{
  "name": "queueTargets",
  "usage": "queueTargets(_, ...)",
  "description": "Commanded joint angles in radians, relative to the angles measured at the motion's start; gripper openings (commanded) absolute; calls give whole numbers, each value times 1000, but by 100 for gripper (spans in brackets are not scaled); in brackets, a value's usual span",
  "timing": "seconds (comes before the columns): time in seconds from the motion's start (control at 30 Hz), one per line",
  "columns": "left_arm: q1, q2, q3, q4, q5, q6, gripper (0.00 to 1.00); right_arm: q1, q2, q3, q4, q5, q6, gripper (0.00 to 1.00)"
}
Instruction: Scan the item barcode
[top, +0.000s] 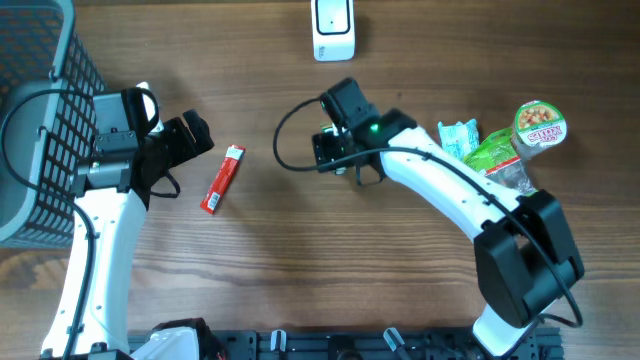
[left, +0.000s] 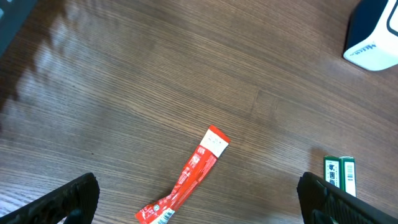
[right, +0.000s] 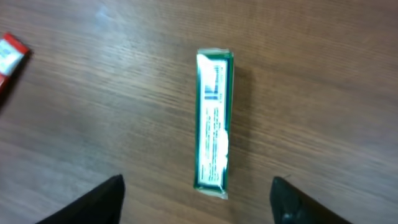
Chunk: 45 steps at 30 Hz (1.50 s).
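Note:
A slim green box (right: 213, 118) lies flat on the wooden table, its white printed face up and a small barcode near its far end. My right gripper (right: 196, 205) hovers over its near end, open, with both fingers well clear of it. In the overhead view the right gripper (top: 337, 152) sits below the white scanner (top: 333, 25). A red sachet (left: 186, 180) lies between the wide-open fingers of my left gripper (left: 199, 202), which touch nothing. The green box (left: 341, 174) also shows beside the left gripper's right finger.
A dark mesh basket (top: 40, 120) stands at the far left. Green snack packets (top: 480, 150) and a lidded cup (top: 540, 125) lie at the right. The red sachet (top: 222, 180) rests between the two arms.

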Motion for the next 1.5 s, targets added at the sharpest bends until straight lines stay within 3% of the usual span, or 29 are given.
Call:
queueTargets(0.0,-2,-2,11,3,8,2,100,8,3,-103,102,-10,37,68)
queueTargets(0.17,-2,-2,11,3,8,2,100,22,3,-171,216,13,63,64)
queueTargets(0.47,-2,-2,11,3,8,2,100,61,31,-199,305,142,89,60)
queueTargets(0.77,-2,-2,11,3,8,2,100,88,63,-198,359,153,85,52)
queueTargets(1.0,-2,-2,11,3,8,2,100,88,81,-198,371,161,92,38)
queueTargets(1.47,-2,-2,11,3,8,2,100,88,86,-198,351,217,194,41)
